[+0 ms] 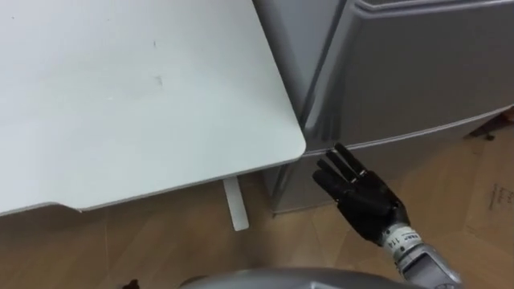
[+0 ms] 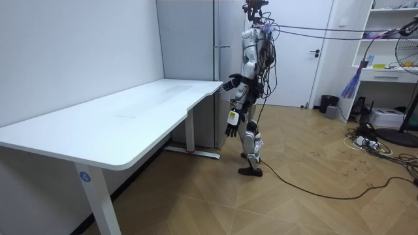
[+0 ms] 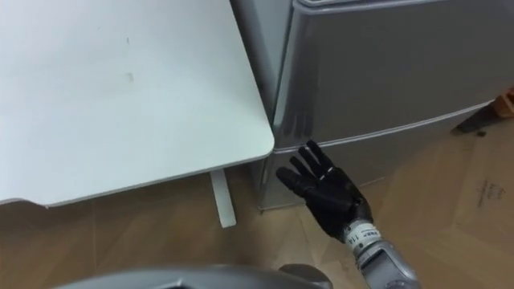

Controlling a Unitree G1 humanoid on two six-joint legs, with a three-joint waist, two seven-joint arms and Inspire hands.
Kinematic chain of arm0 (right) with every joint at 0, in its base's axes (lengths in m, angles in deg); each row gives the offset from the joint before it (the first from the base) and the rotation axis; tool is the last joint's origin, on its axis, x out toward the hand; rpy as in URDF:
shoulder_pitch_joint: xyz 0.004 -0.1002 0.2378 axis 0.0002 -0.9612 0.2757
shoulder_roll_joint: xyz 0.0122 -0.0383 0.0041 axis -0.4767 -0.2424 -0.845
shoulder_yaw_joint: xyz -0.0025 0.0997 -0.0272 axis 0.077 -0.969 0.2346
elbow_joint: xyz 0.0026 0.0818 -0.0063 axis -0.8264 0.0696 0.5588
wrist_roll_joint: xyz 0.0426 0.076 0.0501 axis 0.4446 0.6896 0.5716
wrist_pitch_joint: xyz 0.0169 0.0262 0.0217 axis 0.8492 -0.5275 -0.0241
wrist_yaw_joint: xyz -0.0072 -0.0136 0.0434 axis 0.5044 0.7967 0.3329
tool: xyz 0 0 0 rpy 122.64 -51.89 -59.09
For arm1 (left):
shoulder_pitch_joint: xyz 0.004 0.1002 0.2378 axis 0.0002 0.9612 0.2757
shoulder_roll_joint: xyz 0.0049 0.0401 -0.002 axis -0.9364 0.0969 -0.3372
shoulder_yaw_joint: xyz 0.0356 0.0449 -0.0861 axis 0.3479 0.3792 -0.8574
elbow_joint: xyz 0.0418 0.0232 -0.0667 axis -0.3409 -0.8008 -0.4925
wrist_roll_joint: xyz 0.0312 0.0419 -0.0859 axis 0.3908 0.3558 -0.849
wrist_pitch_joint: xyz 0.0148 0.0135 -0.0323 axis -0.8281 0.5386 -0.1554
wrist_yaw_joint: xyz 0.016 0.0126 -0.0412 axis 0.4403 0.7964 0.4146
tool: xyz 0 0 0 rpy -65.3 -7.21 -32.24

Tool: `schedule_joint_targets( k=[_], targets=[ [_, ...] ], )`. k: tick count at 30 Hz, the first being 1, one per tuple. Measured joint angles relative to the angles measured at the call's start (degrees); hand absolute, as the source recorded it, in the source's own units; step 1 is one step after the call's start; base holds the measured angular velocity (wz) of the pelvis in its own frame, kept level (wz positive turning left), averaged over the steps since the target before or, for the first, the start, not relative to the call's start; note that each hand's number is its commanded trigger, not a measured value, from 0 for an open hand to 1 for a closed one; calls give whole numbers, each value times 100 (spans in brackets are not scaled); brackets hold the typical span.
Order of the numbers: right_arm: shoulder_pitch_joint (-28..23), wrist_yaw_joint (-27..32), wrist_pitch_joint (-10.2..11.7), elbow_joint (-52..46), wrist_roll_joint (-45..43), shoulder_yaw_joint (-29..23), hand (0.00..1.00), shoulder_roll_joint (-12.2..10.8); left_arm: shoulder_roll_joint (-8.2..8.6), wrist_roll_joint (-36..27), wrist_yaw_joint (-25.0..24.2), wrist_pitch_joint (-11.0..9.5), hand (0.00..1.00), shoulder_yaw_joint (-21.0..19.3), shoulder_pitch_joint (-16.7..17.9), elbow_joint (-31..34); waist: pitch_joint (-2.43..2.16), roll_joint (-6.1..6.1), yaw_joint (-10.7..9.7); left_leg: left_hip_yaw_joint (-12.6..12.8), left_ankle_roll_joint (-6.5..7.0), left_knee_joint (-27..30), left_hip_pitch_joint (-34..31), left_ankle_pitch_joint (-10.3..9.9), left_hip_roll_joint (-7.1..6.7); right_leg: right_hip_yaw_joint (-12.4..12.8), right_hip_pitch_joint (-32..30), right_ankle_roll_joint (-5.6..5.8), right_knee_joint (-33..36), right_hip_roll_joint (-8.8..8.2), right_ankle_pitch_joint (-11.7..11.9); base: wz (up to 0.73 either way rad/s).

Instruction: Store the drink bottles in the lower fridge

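Right hand: the right hand [image 1: 361, 191] is raised in front of the fridge [image 1: 418, 72], fingers straight and spread, holding nothing; the fingertips point at the seam between the middle and lower doors, just below the white desk's [image 1: 136, 88] near right corner. Whether they touch the door I cannot tell.
Left hand: in the room view the left hand [image 2: 230, 126] hangs by the robot's thigh; its fingers are too small to read.
Drinks: no bottle or can shows on the desk top, on the floor near the fridge or in the right hand, so where the drinks are I cannot tell. They may sit behind the shut doors or somewhere out of frame.
Fridge: grey, three doors, all shut; the lower door [image 3: 377, 156] begins at the seam near the fingertips.
Stance: the robot stands just off the desk's far end, beside the fridge, facing it.
Risk, desk corner: the hand is close to the rounded corner; a sideways sweep toward the seam could knock the knuckles or forearm on the desk edge.
Risk, grip: straight fingers on a smooth door front are likely to slide off rather than catch the edge, so a pull could fail.
Risk, wrong door: the fingers sit on the dividing line, so a small error upward would seize the middle door.
Risk, door swing: the desk stands hard against the fridge side, which may limit how far a door opens.
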Motion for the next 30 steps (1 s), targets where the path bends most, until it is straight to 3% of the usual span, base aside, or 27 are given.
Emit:
schedule_joint_targets(
  k=[7,19,30],
  targets=[
    [-1,-150,-59,19,-10,-35,0,85,31,-80,-7,5,0,-41,9,-82,-4,49,109,-48,-5,18,14,9,3,-28,43,-1,5,1,0,3],
    [3,-331,-200,66,-285,-16,0,221,22,-408,97,54,0,-174,42,-77,-4,-56,150,-136,-3,8,13,15,-5,-38,79,0,-3,-2,0,3],
    [476,-389,-256,1438,-1223,-22,0,249,19,-702,243,45,0,-390,48,-78,9,-136,288,-385,17,4,93,27,-49,-180,261,26,-23,-36,-17,11]
  ],
)
